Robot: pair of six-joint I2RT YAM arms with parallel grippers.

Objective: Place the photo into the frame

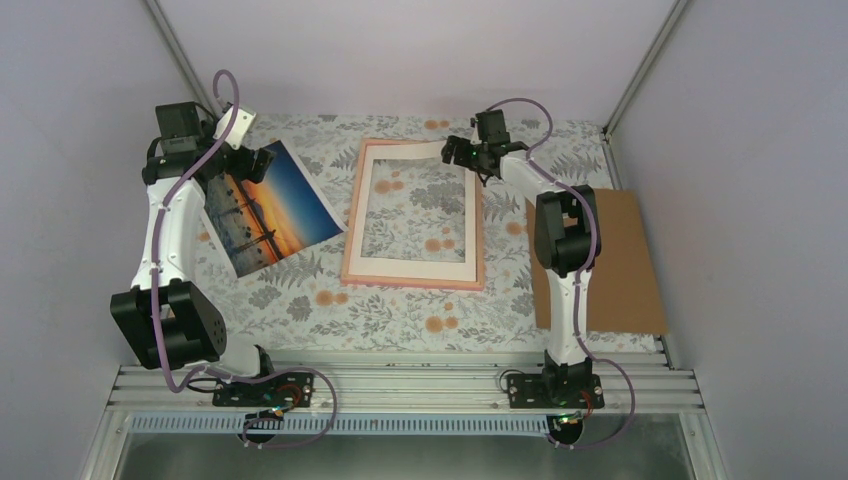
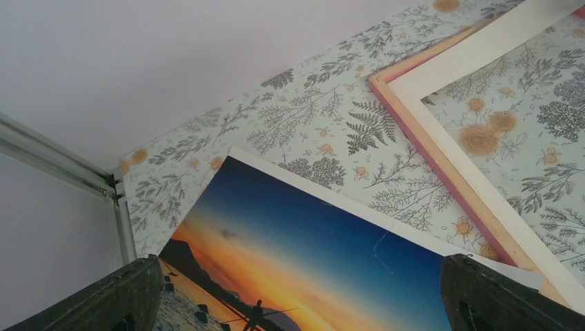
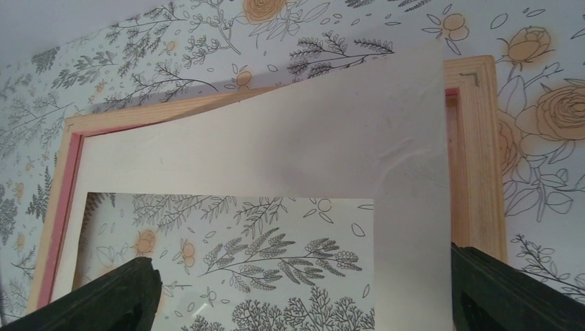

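Two grippers seen, jaws of both spread wide, nothing held. Left gripper (image 1: pixel 252 160) poised above far corner of photo (image 1: pixel 270 210). Photo laid flat and tilted on floral table (image 1: pixel 400 315), one corner just beside frame (image 1: pixel 349 230), not in it. Frame placed mid-table, mat (image 1: pixel 415 268) seated inside, its far right corner riding over rim. Right gripper (image 1: pixel 456 152) hung above that corner. Brown board (image 1: pixel 625 260) laid at right, partly hidden by right arm.

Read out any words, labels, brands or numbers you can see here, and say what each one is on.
None readable: no writing shows on the glossy sunset photo, the thin pink rectangular frame, the cream-white mat board, the brown backing board or the floral table cover.
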